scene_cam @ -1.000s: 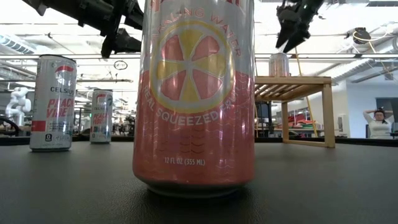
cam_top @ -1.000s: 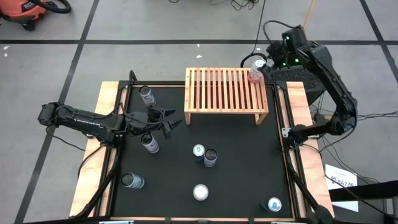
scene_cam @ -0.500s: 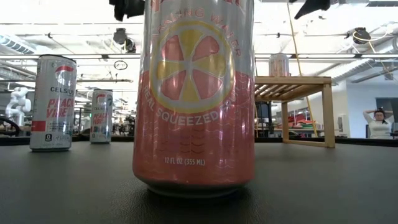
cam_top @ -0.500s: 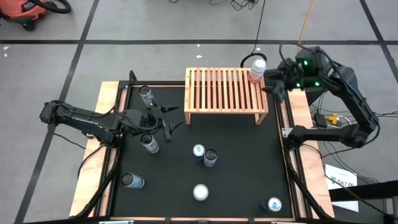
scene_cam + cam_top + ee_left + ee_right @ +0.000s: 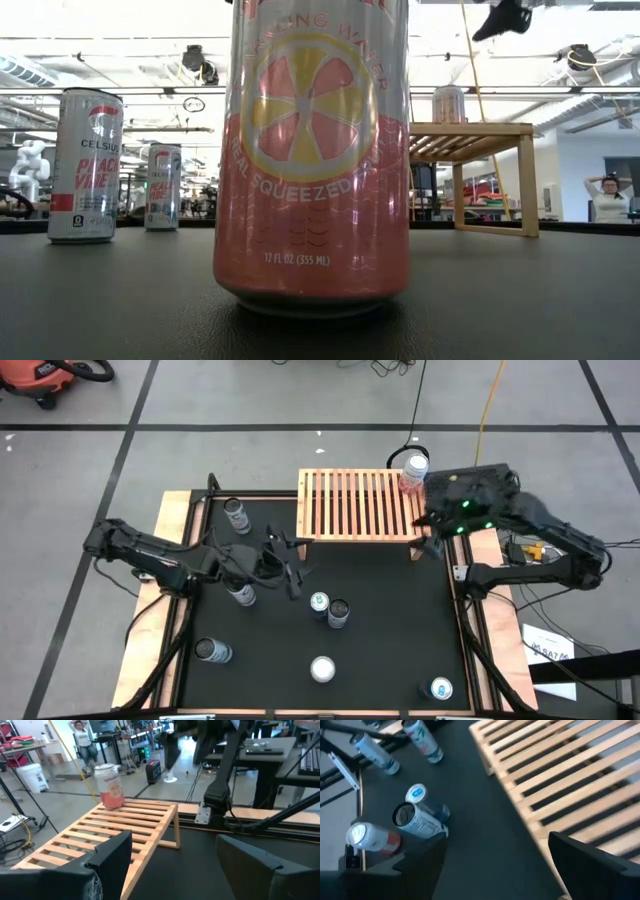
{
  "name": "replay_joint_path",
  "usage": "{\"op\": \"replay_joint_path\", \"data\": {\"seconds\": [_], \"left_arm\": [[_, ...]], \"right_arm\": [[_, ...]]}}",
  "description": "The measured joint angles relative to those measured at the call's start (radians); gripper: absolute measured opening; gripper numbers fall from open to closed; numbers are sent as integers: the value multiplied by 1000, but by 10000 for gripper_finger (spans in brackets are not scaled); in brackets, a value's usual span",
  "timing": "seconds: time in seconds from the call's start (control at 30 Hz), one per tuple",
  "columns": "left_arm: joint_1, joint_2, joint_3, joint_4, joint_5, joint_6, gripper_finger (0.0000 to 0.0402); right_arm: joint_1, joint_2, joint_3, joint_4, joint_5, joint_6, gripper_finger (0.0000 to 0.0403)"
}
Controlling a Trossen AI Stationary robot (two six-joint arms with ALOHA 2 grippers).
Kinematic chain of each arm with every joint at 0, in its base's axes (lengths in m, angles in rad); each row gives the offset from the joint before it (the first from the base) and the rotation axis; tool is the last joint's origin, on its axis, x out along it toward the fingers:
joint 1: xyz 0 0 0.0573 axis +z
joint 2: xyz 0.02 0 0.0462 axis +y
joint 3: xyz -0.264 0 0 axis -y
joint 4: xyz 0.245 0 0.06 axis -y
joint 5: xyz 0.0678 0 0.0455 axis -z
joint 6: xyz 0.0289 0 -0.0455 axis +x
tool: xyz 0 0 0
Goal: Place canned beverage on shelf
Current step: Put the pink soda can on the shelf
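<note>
A pink canned beverage (image 5: 413, 472) stands upright on the far right corner of the light-wood slatted shelf (image 5: 360, 510); it also shows in the left wrist view (image 5: 110, 786) and the low view (image 5: 449, 103). My right gripper (image 5: 430, 538) hangs open off the shelf's near right corner, clear of the can, with nothing between its fingers (image 5: 495, 870). My left gripper (image 5: 292, 565) hovers open over the black mat in front of the shelf's left end, and it is also empty (image 5: 175, 865). It points across toward the shelf.
Several cans stand on the black mat: two at the left (image 5: 237, 515) (image 5: 240, 592), a pair in the middle (image 5: 319, 603) (image 5: 339, 613), and others near the front (image 5: 213, 651) (image 5: 322, 669) (image 5: 441, 688). A pink can (image 5: 312, 150) fills the low view.
My right gripper has drawn back from above the can on the shelf, toward the table's near edge, and tipped more downward. My left gripper has risen and gone toward the table's right, rolling as it went. The can has stayed upright on the shelf.
</note>
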State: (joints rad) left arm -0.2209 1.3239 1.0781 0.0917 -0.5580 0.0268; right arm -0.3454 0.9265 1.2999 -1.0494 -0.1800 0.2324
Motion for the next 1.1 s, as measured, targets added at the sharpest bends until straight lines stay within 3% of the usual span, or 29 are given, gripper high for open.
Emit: {"op": "replay_joint_path", "data": {"seconds": [0.17, 0.33, 0.7, 0.9, 1.1], "left_arm": [[-48, -2, 120, -186, -60, -116, 290], [-77, -6, 190, -319, -77, -183, 290], [-112, -66, 192, -294, -30, -247, 290], [-137, -133, 192, -454, 24, -362, 290], [-172, -145, 192, -556, 146, -468, 290]], "right_arm": [[111, -9, -125, 156, 4, 58, 336], [232, 16, -138, 217, 126, 77, 336], [480, 186, -136, 410, 316, 311, 336], [579, 288, -40, 313, 368, 442, 336], [676, 339, 56, 229, 428, 594, 336]]}}
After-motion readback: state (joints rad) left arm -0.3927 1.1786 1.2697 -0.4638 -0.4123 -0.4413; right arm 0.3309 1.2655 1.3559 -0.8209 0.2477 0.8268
